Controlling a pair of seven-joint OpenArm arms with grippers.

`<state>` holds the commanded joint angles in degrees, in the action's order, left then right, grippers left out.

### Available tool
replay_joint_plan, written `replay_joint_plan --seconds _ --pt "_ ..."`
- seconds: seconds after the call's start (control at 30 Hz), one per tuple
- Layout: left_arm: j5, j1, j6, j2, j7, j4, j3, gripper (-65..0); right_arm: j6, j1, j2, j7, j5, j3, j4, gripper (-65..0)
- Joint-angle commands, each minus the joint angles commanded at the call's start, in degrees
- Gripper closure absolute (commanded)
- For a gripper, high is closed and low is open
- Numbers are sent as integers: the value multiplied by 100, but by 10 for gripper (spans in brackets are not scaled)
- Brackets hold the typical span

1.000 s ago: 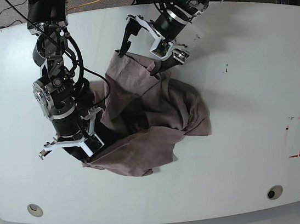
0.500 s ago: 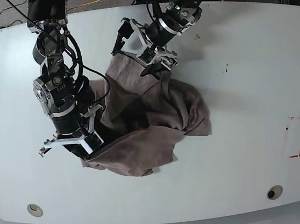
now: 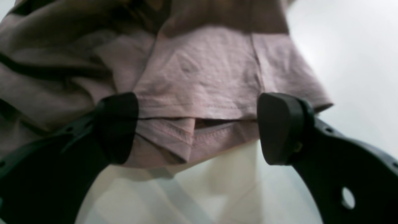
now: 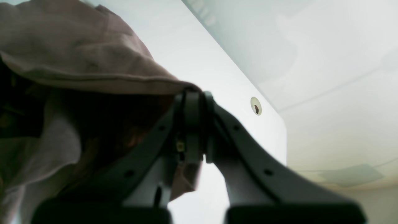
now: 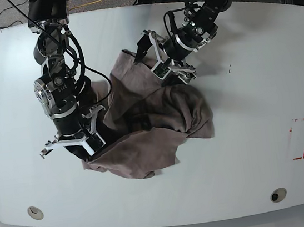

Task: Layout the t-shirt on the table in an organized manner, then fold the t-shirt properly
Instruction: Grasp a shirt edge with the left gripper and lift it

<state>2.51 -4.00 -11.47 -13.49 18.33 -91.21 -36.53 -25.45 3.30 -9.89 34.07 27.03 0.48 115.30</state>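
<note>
The mauve-brown t-shirt lies crumpled in a heap at the middle of the white table. My left gripper is open at the heap's upper edge. In the left wrist view the left gripper has its two black fingertips spread wide, and a stitched hem of the t-shirt lies between and behind them. My right gripper is at the heap's lower left. In the right wrist view the right gripper is shut on a fold of the t-shirt, which drapes over it.
A round grommet hole sits near the front left corner and another grommet hole near the front right. A red tape mark is on the right. The right wrist view shows a grommet hole close to the table's rounded corner.
My left gripper has swung right and down, turning onto the t-shirt's upper edge. My right arm and the cloth it holds have barely moved.
</note>
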Motion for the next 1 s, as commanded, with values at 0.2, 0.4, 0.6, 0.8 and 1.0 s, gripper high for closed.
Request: replay_joint_plan --seconds 0.2,0.4,0.6,0.8,1.0 --pt "0 264 0 -132 387 141 -299 -572 0 0 0 0 0 0 0 -5" --pt "9 325 0 -484 484 237 -237 -525 0 9 0 0 0 -9 0 -5" --pt "26 308 -105 -800 475 413 264 -524 0 9 0 0 0 -9 0 -5" --pt "35 264 -686 -888 457 501 976 -524 0 9 0 0 0 -9 0 -5" --pt "105 -97 -1521 -615 457 18 1916 -524 0 9 9 0 0 -18 0 -5"
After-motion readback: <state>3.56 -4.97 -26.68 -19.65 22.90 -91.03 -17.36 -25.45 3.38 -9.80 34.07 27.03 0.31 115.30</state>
